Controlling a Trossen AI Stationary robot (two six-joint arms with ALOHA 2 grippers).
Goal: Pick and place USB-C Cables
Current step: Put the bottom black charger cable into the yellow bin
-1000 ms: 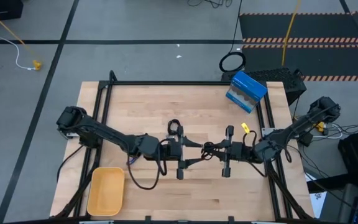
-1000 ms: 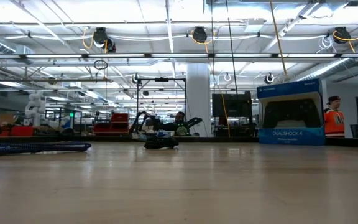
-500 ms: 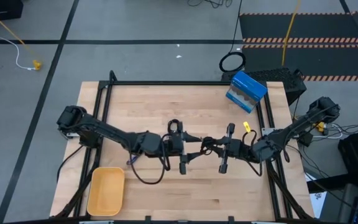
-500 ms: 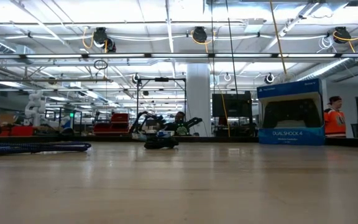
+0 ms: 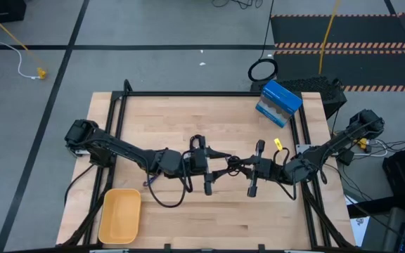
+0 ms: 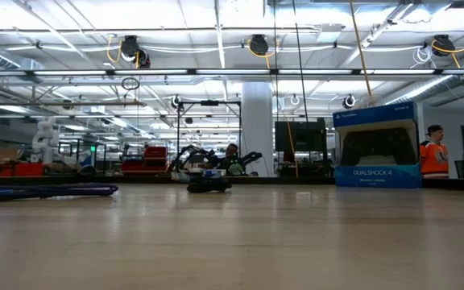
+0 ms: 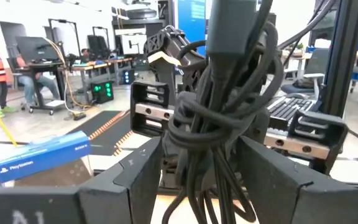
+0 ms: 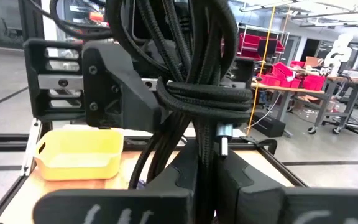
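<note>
A black USB-C cable bundle [image 5: 230, 164], tied round its middle, hangs over the table's centre between my two grippers. My right gripper [image 8: 209, 169] is shut on it, reaching in from the table's right. My left gripper [image 7: 210, 183] is open and points at it from the left. Its two fingers stand on either side of the bundle [image 7: 219, 118]; whether they touch it, I cannot tell. A second black cable [image 5: 197, 144] lies on the table just beyond them, and shows too in the low view as the cable [image 6: 208, 184]. A bit of purple cable [image 5: 148, 181] shows under my left arm. My right gripper pinches the bundle's strands just below its wrapped middle [image 8: 207, 138] between its two fingers. The fingers lie level, coming from the table's right, across the bundle. The bundle stands upright in the hold, clear of the table, loose strands trailing down past the fingers.
A yellow bin [image 5: 120, 214] sits at the near left corner. A blue box [image 5: 280, 103] stands at the far right, with a small yellow piece [image 5: 278, 144] nearer. A black frame rail [image 5: 209, 93] edges the table. A person [image 6: 433, 153] stands beyond it.
Both grippers have swung a little toward each other over the table's centre, so the gap between them has narrowed. The bundle has stayed lifted in my right gripper.
</note>
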